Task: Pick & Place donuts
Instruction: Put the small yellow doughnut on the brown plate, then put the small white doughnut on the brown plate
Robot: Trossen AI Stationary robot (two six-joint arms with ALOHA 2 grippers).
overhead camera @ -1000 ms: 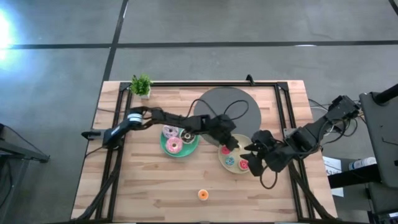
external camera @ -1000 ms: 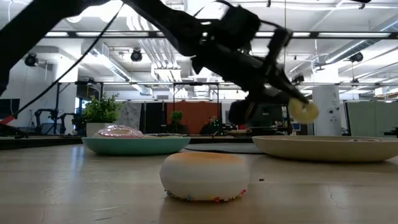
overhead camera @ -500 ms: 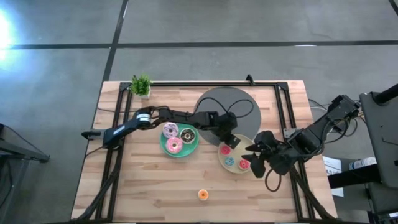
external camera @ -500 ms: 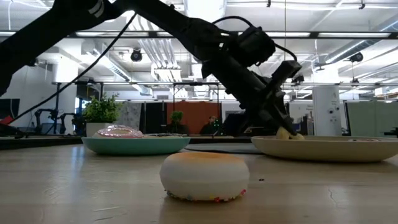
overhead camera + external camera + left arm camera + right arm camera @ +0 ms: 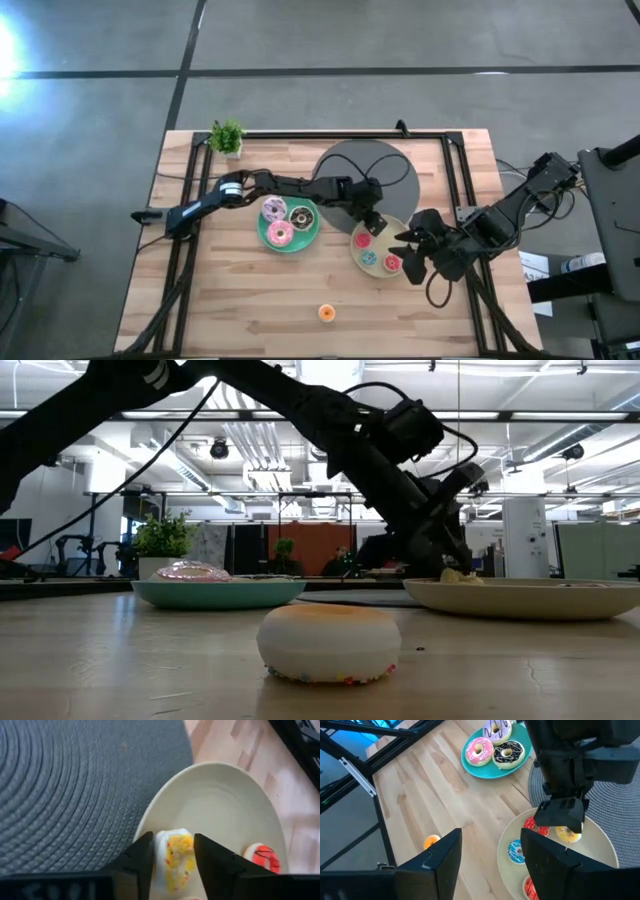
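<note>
High view: left gripper (image 5: 373, 226) sat over the pale plate (image 5: 398, 246) right of centre, its load hidden. Left wrist view: fingers (image 5: 141, 855) were opening around a yellow donut (image 5: 175, 856). Right wrist view: right gripper (image 5: 490, 852) partly open; orange donut (image 5: 431, 841) lower left.

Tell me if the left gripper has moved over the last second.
Yes. The left gripper, now letting go of the yellow donut, has come down from above the table to the pale-yellow plate, and in the high view it shifted toward the grey mat.
</note>
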